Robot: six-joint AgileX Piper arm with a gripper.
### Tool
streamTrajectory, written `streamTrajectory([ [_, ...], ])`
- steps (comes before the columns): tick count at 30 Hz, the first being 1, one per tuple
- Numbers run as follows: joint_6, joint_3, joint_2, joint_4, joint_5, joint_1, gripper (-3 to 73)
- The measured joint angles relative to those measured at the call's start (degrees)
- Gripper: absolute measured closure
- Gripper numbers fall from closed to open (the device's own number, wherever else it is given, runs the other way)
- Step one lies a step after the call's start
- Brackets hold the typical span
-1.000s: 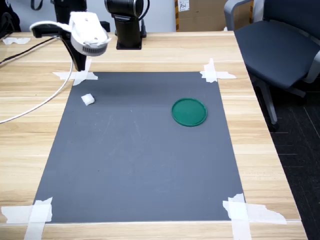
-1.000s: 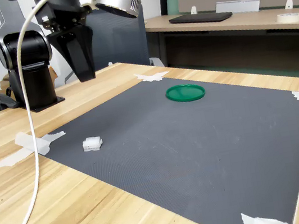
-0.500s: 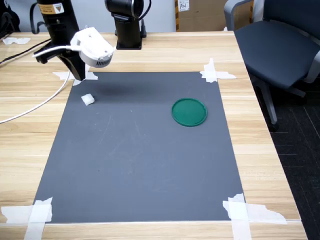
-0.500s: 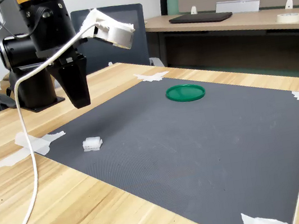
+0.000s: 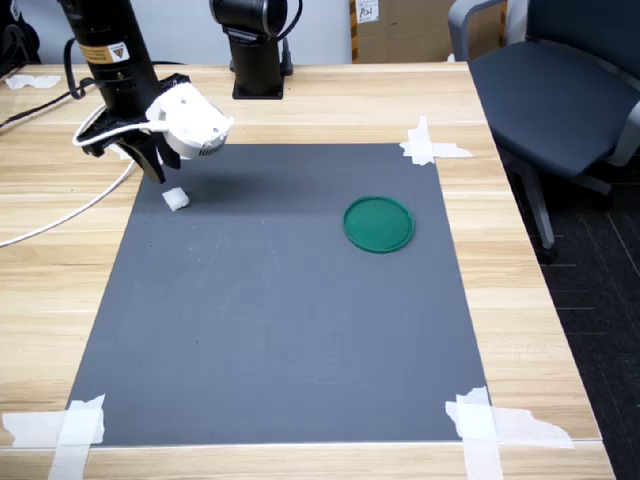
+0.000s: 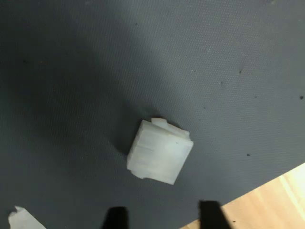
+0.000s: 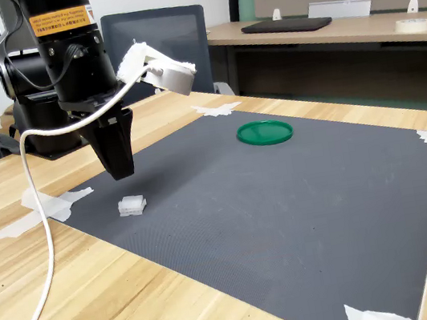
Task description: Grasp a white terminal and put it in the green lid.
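- In the first exterior view, the gripper [image 5: 155,170] hung at the upper left of the frame, its dark tip pointing down just above and slightly left of the white terminal [image 5: 176,199]. The terminal lay on the grey mat [image 5: 280,330] near the mat's upper-left corner. The green lid [image 5: 379,223] lay well apart, right of centre, with nothing in it. Jaw spread could not be told here.
- In the wrist view, the white terminal [image 6: 159,151] sat slightly below mid-frame, turned at a slant to the picture edges. Two dark fingertips [image 6: 116,218] showed at the bottom edge, apart, holding nothing. The terminal lay ahead of the gap between them rather than inside it, so the coming descent likely depended on bringing the gap forward over the piece.
- In the second exterior view, the gripper [image 7: 120,168] hovered at left of frame above the white terminal [image 7: 131,205], not touching it. The green lid [image 7: 264,131] lay far off toward upper centre.
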Motion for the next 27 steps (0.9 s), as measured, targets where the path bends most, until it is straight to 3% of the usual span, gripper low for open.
streamTrajectory([
  [3,2.43,0.91,0.08,0.05,-2.66,0.00,25.9],
  [6,5.45,1.11,0.10,0.23,-5.51,0.00,21.6],
  [10,9.27,1.17,0.10,0.03,-6.92,0.00,20.3],
  [20,16.93,1.29,1.56,-2.76,-1.71,0.00,20.1],
  [27,18.25,1.29,3.21,-1.68,-1.77,0.00,20.1],
])
